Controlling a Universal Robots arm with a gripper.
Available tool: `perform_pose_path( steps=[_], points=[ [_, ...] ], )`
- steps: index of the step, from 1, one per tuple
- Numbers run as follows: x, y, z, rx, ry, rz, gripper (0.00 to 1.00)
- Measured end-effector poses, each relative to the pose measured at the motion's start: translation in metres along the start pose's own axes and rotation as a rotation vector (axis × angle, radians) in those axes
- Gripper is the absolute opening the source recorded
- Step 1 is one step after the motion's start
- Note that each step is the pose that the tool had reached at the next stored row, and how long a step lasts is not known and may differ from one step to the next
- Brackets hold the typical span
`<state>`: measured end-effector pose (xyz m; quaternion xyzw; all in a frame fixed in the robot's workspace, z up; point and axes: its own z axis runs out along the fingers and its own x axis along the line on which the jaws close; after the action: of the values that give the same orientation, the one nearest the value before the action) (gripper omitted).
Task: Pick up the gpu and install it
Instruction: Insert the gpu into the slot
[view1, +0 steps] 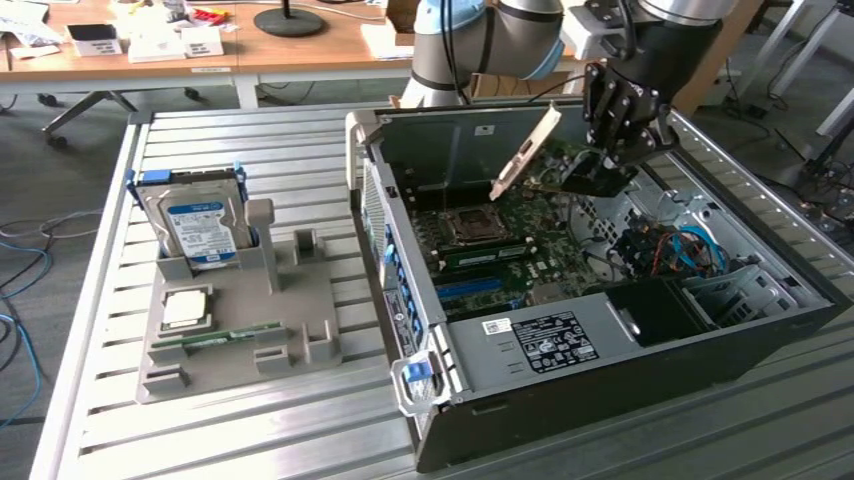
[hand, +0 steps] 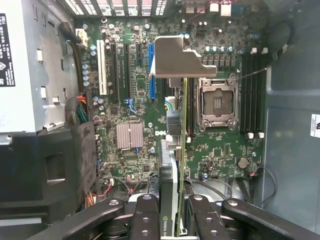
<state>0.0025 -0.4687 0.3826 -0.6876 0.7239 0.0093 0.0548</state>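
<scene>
Gripping the gpu (view1: 530, 150) edge-on, the gripper (view1: 607, 160) held it tilted above the motherboard (view1: 547, 225) inside the open case (view1: 601, 400), probably to line it up with a slot.

Arm (view1: 461, 40): silver-grey tubes w/ pale blue joint caps, black wrist end. Gripper (view1: 603, 155) all black, linkage type. Fingers (hand: 147, 220): matte black bars w/ round screw heads approx. along the centreline (a few per bar), plus curved outer links either side.

DELL printed on the motherboard (hand: 125, 165), NVIDIA mark on the gpu (hand: 171, 172), white case label (view1: 547, 342) unreadable
</scene>
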Motion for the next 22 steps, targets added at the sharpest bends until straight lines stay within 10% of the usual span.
perform_pose_path(
  steps=[4,22],
  points=[
    [0.001,0.0081,0.0043,0.0078,-0.0021,-0.002,0.27],
    [0.005,0.0233,0.0302,0.0076,-0.0024,-0.005,0.27]
  ],
)
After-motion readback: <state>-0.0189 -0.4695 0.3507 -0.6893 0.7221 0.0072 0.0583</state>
